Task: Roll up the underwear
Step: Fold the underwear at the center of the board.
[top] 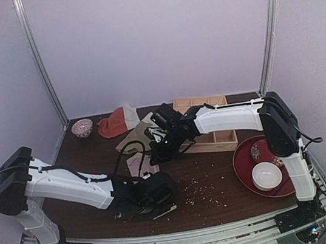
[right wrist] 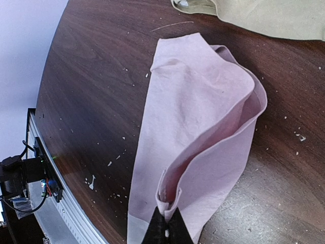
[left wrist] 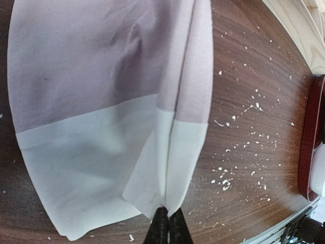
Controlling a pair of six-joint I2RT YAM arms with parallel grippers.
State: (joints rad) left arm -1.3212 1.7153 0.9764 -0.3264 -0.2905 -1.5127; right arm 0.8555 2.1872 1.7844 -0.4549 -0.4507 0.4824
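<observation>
The underwear is mauve-pink with a wide white waistband and lies folded lengthwise on the dark wooden table. My left gripper is shut on a folded corner of the white waistband at the near end. At the pink edge of the underwear, my right gripper is shut on a pinched double layer, which stands up as a loop. From the top view the underwear shows only as a small patch between the left gripper and the right gripper.
An olive-green cloth and an orange-red and white cloth lie behind. A small patterned bowl sits back left. A wooden box stands under the right arm. A red tray holds a white bowl. Crumbs litter the table.
</observation>
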